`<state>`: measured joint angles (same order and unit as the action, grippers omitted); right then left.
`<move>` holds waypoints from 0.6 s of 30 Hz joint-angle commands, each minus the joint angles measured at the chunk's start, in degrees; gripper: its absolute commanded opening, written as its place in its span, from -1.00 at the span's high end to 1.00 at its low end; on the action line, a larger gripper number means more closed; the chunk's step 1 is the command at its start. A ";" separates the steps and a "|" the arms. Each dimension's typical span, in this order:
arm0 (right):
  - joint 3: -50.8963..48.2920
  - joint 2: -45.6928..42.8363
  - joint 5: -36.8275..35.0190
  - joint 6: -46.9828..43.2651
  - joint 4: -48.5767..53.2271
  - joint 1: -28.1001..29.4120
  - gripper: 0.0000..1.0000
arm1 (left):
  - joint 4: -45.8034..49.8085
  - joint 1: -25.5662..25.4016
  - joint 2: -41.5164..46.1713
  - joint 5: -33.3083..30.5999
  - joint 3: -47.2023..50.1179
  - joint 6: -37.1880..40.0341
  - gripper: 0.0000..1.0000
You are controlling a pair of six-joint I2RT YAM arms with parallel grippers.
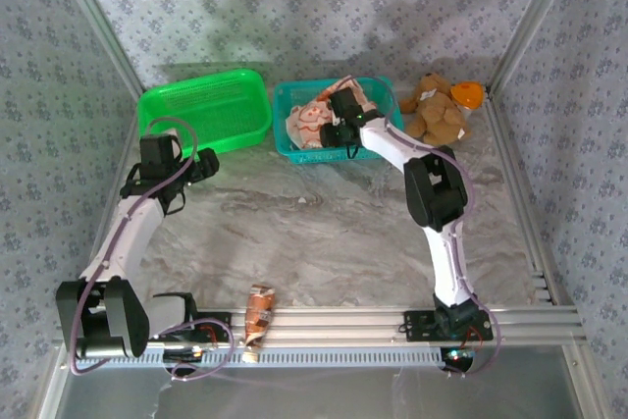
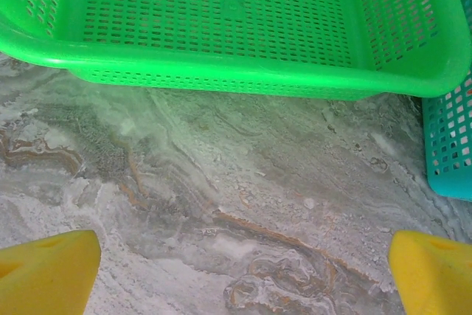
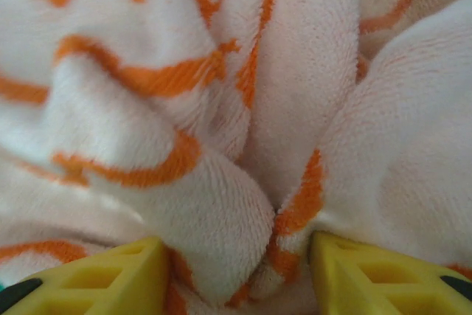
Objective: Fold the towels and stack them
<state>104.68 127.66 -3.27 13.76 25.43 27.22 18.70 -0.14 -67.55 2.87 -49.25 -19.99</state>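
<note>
Top external: right gripper [image 3: 236,271] around peach towel [image 1: 309,121] in teal basket [image 1: 304,153]; left gripper [image 2: 243,274] wide.

green basket [image 1: 201,110], teal basket [image 1: 316,155], teddy bear [image 1: 438,115]

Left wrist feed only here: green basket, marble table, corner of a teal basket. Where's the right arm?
Observer: The right gripper is down inside the teal basket, at the table's far side.
Operator: Anything in that basket?
Observer: Yes, a crumpled pale peach towel with orange print lies in it.
Operator: Does it have the cloth?
Observer: On the right wrist camera, a raised fold of that towel is pinched between the yellow fingers, with cloth pressed against both.
Operator: Anything else back there?
Observer: A brown teddy bear sits to the right of the teal basket, near the far corner.
</note>
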 commanded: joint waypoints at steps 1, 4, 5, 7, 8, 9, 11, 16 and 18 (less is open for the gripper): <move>6.94 4.27 -1.26 1.13 5.87 -0.34 -0.06 | 0.33 -0.31 1.02 0.82 -0.42 1.53 -1.00; 13.99 9.10 -1.55 2.17 7.82 -1.33 -0.04 | 0.29 -0.35 1.23 0.64 -0.51 1.54 -1.00; 16.61 10.68 -1.48 2.56 8.49 -1.67 -0.04 | 0.13 -0.38 1.22 0.64 -0.38 1.53 -1.00; 21.13 13.76 -1.22 2.93 8.75 -2.28 -0.05 | -0.10 -0.38 1.06 0.77 -0.25 1.53 -0.99; 23.60 15.15 -0.83 2.91 9.85 -2.56 -0.05 | -0.07 -0.39 0.95 0.82 -0.35 1.47 -1.00; 25.48 16.26 -0.62 2.81 10.53 -2.74 -0.06 | -0.09 -0.39 0.80 0.83 -0.32 1.46 -1.00; 28.62 17.97 -0.94 2.34 10.93 -2.91 -0.07 | -0.15 -0.42 0.65 0.92 -0.34 1.44 -0.99; 29.02 15.61 -0.14 2.15 11.03 -2.65 -0.07 | -0.24 -0.40 0.47 1.01 -0.47 1.53 -1.00; 26.78 12.89 -0.80 1.54 9.46 -2.26 -0.08 | -0.44 -0.39 0.53 1.28 -0.45 1.64 -1.00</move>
<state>131.90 144.42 -3.66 15.44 33.82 24.47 18.68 -0.14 -67.55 3.25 -49.28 -19.51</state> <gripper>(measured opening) 0.537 0.998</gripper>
